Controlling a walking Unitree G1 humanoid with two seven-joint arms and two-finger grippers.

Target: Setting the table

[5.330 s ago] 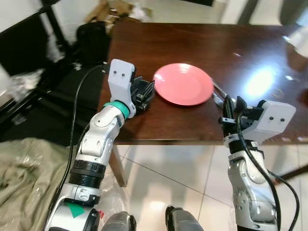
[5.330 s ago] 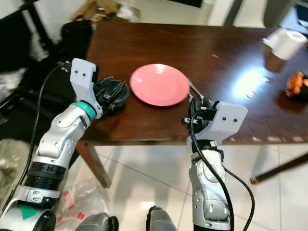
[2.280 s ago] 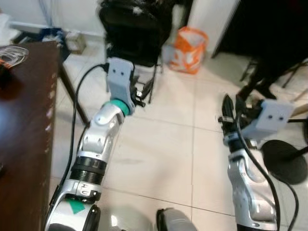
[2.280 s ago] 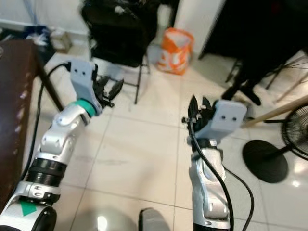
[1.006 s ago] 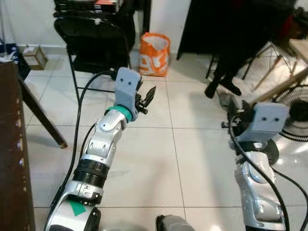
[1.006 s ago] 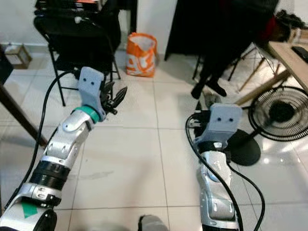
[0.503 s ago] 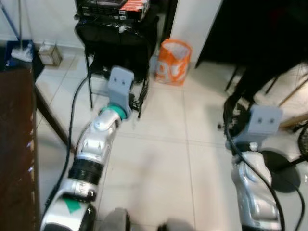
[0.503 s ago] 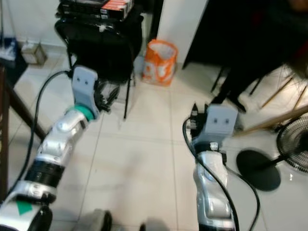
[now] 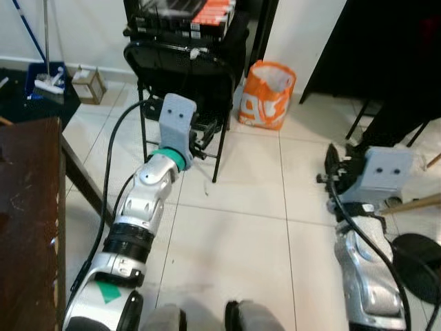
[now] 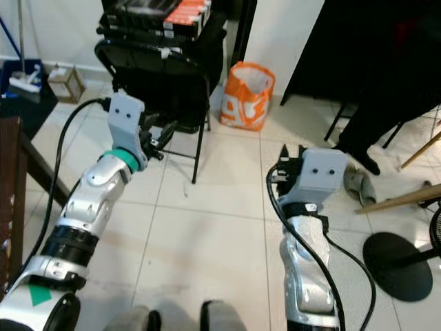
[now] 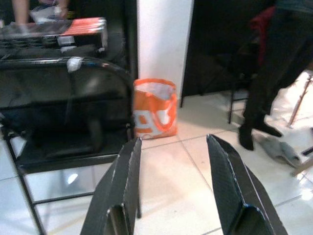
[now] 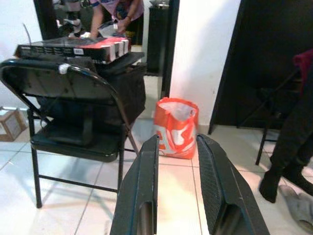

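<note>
A corner of the dark wooden table [image 9: 27,207] shows at the far left, bare where I can see it. My left gripper [image 10: 162,141] is held out at chest height towards a black folding chair [image 9: 179,62]; its fingers [image 11: 124,176] stand open with nothing between them. My right gripper [image 10: 286,162] is raised over the tiled floor, open and empty, its fingers [image 12: 144,191] apart with a narrower gap.
Flat boxes [image 10: 158,17] lie stacked on the chair. An orange bag [image 9: 267,86] stands on the floor beside it. A person's dark legs [image 10: 372,117] and slippers [image 10: 358,183] are at the right, with a fan base [image 10: 400,265] and a wooden stick [image 10: 406,196]. A small box [image 9: 89,84] sits at the left.
The camera has swung away from the table with the pink plate to the chair and floor. Both arms keep the same raised pose, grippers empty.
</note>
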